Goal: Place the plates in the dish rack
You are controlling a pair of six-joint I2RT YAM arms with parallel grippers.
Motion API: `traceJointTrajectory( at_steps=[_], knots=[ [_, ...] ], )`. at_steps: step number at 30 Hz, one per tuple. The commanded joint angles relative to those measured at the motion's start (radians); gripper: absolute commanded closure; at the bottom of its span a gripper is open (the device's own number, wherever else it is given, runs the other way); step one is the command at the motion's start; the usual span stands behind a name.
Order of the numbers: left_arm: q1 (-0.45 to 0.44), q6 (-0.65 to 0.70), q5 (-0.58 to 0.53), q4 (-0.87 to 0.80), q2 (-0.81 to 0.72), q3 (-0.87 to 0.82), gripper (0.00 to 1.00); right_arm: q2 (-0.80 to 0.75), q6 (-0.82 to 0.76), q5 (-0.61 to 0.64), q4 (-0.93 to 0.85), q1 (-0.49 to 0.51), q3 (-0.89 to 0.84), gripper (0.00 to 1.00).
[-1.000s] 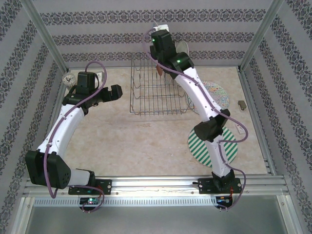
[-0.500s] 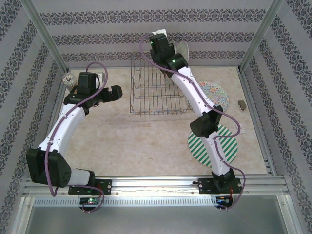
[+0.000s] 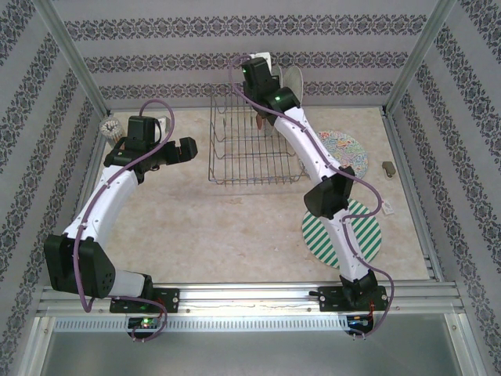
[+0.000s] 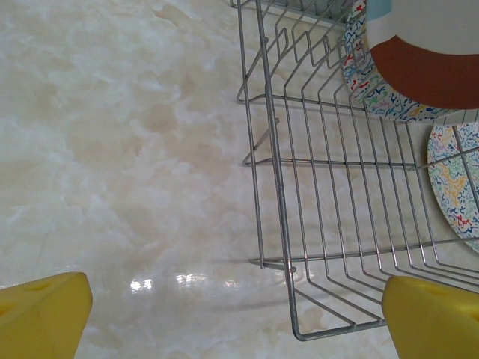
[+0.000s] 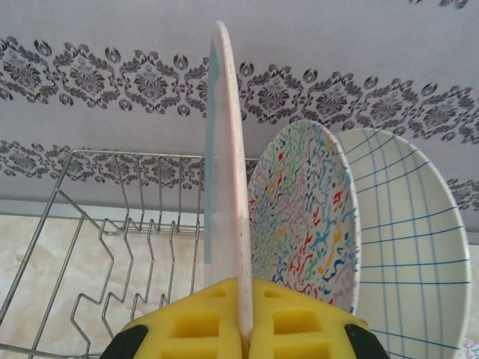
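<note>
Right end effector (image 5: 243,318): clamped on the cream plate (image 5: 227,149), held on edge above the rack's (image 3: 235,160) far right end, just left of the floral plate (image 5: 299,224) and checked plate (image 5: 408,239) standing there.
Left end effector (image 4: 239,314): wide, empty, over the counter (image 4: 112,149) left of the rack.
Risk: lowered off-line, the cream plate may strike a prong or knock the floral plate; freed early, it may topple.
Change: right elbow sits slightly further left than a second ago; left arm unmoved.
</note>
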Motion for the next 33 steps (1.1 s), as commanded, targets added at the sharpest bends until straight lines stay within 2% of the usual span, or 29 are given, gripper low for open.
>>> traceJointTrajectory(
  at_steps=[1, 17, 33],
  knots=[
    [0.009, 0.005, 0.012, 0.029, -0.004, 0.0, 0.0, 0.003, 0.029, 0.005, 0.076, 0.012, 0.011, 1.0],
    [0.009, 0.003, 0.015, 0.027, 0.0, 0.002, 0.0, 0.076, 0.066, 0.019, 0.074, 0.012, 0.005, 1.0],
    [0.009, 0.005, 0.014, 0.026, 0.007, 0.0, 0.0, 0.097, 0.174, -0.046, 0.065, -0.016, -0.039, 1.0]
  ],
)
